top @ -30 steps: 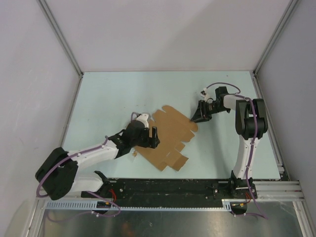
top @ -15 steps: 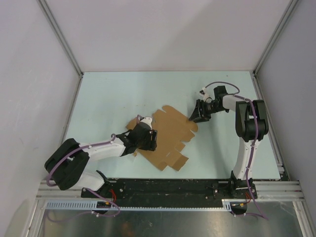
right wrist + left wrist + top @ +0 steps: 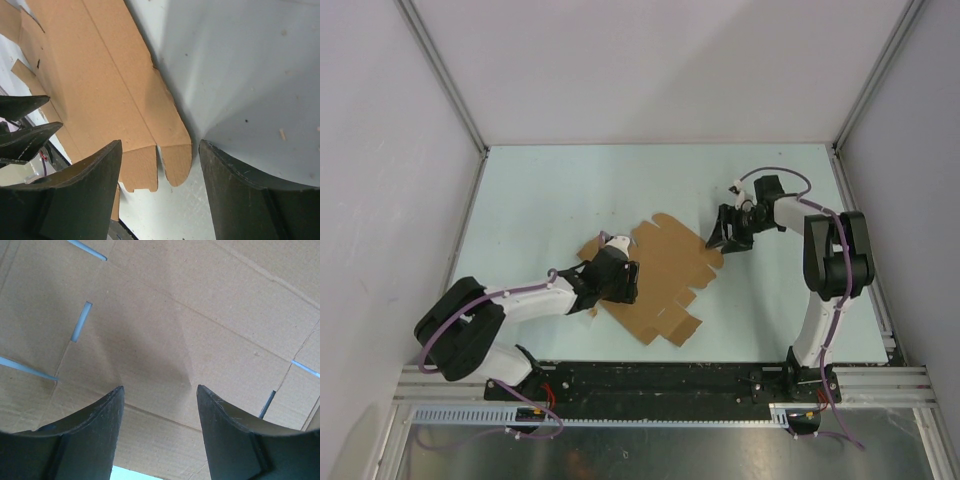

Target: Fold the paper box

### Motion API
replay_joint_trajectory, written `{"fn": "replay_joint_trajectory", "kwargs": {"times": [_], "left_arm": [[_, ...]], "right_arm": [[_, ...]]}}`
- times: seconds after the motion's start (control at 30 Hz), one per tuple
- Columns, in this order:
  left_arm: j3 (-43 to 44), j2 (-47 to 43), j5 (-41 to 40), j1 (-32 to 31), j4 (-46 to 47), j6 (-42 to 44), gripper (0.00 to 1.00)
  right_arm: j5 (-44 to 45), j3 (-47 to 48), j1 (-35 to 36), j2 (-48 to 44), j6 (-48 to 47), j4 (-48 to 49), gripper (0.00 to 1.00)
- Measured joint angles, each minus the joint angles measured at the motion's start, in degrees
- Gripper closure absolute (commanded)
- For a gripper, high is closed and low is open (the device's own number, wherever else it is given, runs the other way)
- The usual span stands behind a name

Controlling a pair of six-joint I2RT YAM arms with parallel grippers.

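Observation:
The paper box (image 3: 670, 272) lies flat on the pale table as a brown die-cut sheet with flaps and tabs. My left gripper (image 3: 626, 284) is low over its left part, open. In the left wrist view the creased cardboard (image 3: 200, 300) fills the frame beyond the left gripper (image 3: 160, 390), with nothing between the fingers. My right gripper (image 3: 724, 239) is at the sheet's right edge, open. In the right wrist view the right gripper (image 3: 160, 145) frames a rounded tab of the sheet (image 3: 100, 90), and its fingers touch nothing.
The table (image 3: 550, 200) is walled on three sides, and a black rail (image 3: 660, 380) runs along its near edge. A tiny brown scrap (image 3: 592, 311) lies by the sheet's left corner. My left gripper's fingers (image 3: 25, 125) show at the left of the right wrist view.
My left gripper has come down lower over the sheet, and its jaws have narrowed. My right gripper's jaws have opened wider at the sheet's right edge.

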Motion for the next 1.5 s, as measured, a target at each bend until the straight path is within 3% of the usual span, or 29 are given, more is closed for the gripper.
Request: {"fn": "replay_joint_trajectory", "kwargs": {"times": [0.23,0.93,1.5], "left_arm": [[0.1,0.2,-0.1,0.0,0.1,0.0,0.34],[0.3,0.4,0.0,0.0,0.2,0.0,0.35],[0.8,1.2,0.9,-0.4,0.7,3.6,0.35]], "right_arm": [[0.7,-1.9,-0.7,-1.3,1.5,0.8,0.29],[-14.7,-9.6,-2.4,-0.5,4.6,12.0,0.37],[-15.9,-10.0,1.0,-0.6,7.2,21.3,0.41]]}}
